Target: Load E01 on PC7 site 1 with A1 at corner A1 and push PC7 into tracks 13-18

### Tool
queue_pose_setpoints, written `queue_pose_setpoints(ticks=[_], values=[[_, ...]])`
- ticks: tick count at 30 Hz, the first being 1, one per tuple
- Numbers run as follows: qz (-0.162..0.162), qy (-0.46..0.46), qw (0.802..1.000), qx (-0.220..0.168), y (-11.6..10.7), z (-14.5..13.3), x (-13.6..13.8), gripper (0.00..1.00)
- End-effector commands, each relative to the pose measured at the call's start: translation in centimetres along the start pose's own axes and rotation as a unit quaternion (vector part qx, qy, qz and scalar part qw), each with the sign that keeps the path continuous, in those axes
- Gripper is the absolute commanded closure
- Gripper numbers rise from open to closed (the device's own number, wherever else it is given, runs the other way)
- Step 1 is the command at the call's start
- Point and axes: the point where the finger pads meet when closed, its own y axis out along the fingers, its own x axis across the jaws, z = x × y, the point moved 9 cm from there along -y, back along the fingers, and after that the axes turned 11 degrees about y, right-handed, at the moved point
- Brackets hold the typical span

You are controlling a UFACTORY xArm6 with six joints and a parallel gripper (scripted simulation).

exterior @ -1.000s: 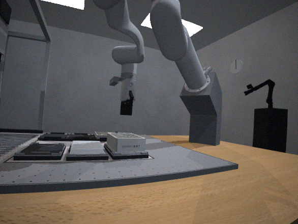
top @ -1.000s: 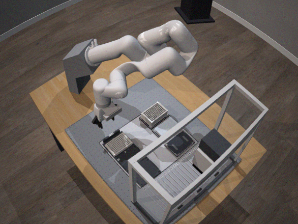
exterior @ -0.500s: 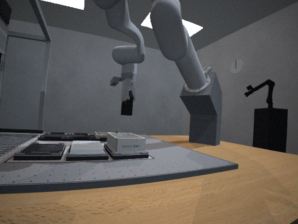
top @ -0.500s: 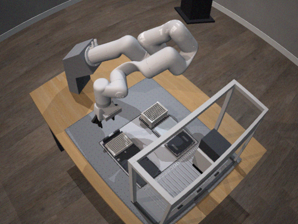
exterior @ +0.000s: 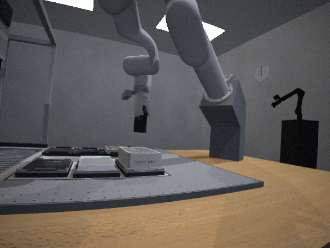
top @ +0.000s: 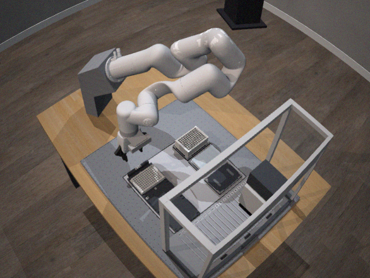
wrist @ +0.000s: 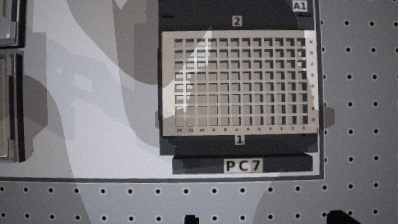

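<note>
The gripper (top: pixel 130 154) (exterior: pixel 140 124) (wrist: pixel 265 220) hangs wide open and empty above the board (top: pixel 104 177) (exterior: pixel 219 181) (wrist: pixel 360 145), just outside the apron's edge. Ahead and below, the plate (top: pixel 147 179) (exterior: pixel 111 149) (wrist: pixel 237 84) lies on the carrier (top: pixel 158 193) (exterior: pixel 76 151) (wrist: pixel 285 145) between printed "1" and "2"; the handle (top: pixel 137 168) (wrist: pixel 190 165) reads "PC7", a corner "A1".

Fingers (top: pixel 122 154) (exterior: pixel 140 125) slightly lower, arm's wrist (top: pixel 127 121) (exterior: pixel 142 80) lowered too
</note>
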Motion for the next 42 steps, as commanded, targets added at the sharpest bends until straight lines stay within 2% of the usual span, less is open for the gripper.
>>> queue_pose_setpoints(ticks=[1, 42], values=[[-0.001, 0.000, 1.000, 0.001, 0.7, 0.0, 0.0, 0.18], [-0.001, 0.000, 1.000, 0.000, 6.5, 0.0, 0.0, 0.18]])
